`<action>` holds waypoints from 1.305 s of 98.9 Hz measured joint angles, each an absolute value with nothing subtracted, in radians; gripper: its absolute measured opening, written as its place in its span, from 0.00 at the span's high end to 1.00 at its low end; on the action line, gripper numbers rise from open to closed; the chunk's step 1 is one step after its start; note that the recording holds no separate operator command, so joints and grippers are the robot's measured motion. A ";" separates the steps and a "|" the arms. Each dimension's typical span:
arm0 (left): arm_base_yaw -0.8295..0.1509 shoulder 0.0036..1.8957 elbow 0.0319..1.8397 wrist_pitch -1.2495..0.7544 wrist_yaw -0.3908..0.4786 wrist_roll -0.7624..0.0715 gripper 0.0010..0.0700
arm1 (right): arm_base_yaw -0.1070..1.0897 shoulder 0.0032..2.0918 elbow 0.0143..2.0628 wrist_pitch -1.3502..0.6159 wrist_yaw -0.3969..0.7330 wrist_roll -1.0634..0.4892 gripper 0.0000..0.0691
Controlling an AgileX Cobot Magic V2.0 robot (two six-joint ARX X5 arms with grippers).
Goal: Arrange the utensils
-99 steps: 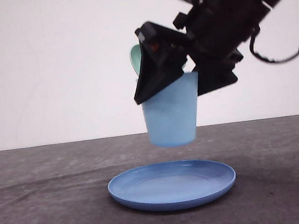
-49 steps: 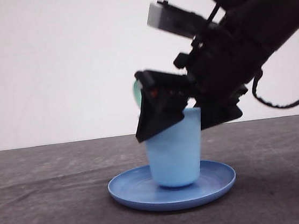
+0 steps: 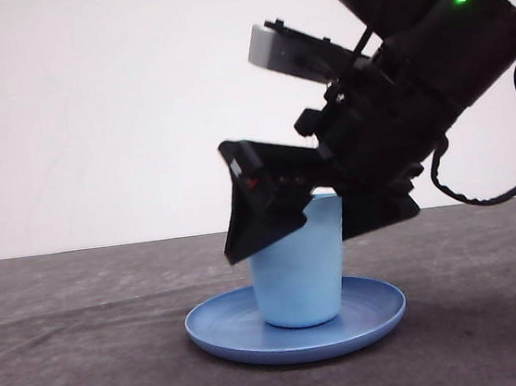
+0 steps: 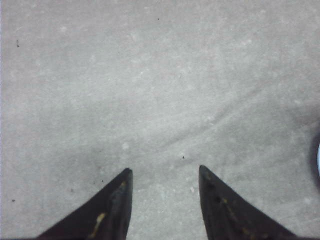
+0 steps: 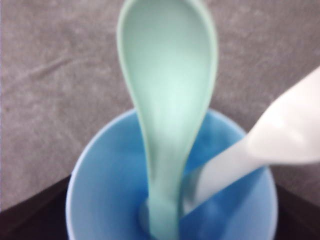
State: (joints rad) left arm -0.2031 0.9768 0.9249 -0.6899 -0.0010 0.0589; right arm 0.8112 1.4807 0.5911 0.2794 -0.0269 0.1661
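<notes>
Utensils, a mint-green spoon (image 5: 167, 100) and white fork (image 5: 260, 150), stand handle-down inside the light blue cup (image 3: 297, 268) on the blue plate (image 3: 296, 324). Both look light, stiff and slick; their raised heads offer hold. Right gripper (image 3: 283, 209) clasps the cup's rim; left gripper (image 4: 164, 200) hangs open, empty.

A robot test set-up, such as a lab bench, is suggested rather than a home. A bare dark grey tabletop (image 3: 91, 361) with a matte, slightly mottled surface is backed by a plain white wall (image 3: 92, 128). No furniture or decoration is seen. A black robot arm (image 3: 431, 71) with a lit green indicator and a looped cable is seen above a blue plate (image 3: 218, 333) carrying a light blue cup (image 3: 296, 282).
</notes>
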 joint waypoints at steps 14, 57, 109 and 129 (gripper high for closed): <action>-0.203 0.977 0.925 -0.690 -0.001 0.059 0.67 | 0.811 1.475 0.591 0.243 -0.028 0.173 0.02; -0.203 0.977 0.925 -0.690 -0.001 0.059 0.67 | 0.787 1.194 0.591 -0.211 -0.006 0.187 0.02; -0.203 0.977 0.925 -0.696 -0.001 0.059 0.67 | 0.348 0.832 0.592 -0.514 -0.064 0.185 0.02; -0.203 0.977 0.925 -0.720 -0.001 0.051 0.67 | 0.142 0.836 0.660 -0.626 -0.179 0.172 0.02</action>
